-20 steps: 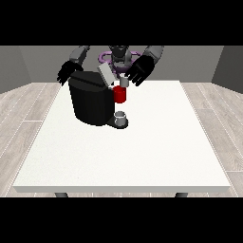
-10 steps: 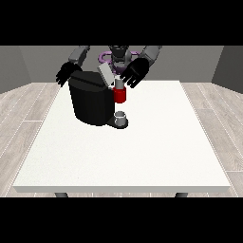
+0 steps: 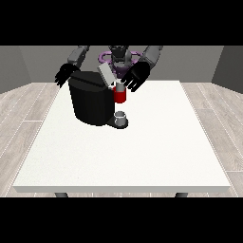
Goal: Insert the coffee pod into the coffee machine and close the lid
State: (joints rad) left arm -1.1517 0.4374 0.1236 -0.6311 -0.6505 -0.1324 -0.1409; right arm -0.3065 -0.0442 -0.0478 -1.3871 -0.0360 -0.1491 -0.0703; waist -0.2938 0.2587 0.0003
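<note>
The hand at the view's right (image 3: 135,77) lowers the grey pod into the red holder beside the coffee machine's raised lid (image 3: 106,76); the other hand (image 3: 63,76) hangs relaxed behind the machine.

Plain test room, lab-like: large white bench (image 3: 142,156) on pale wood-plank floor (image 3: 213,123), bare grey walls (image 3: 28,66), humanoid robot (image 3: 118,57) behind bench, black coffee machine (image 3: 90,102) as sole appliance.
</note>
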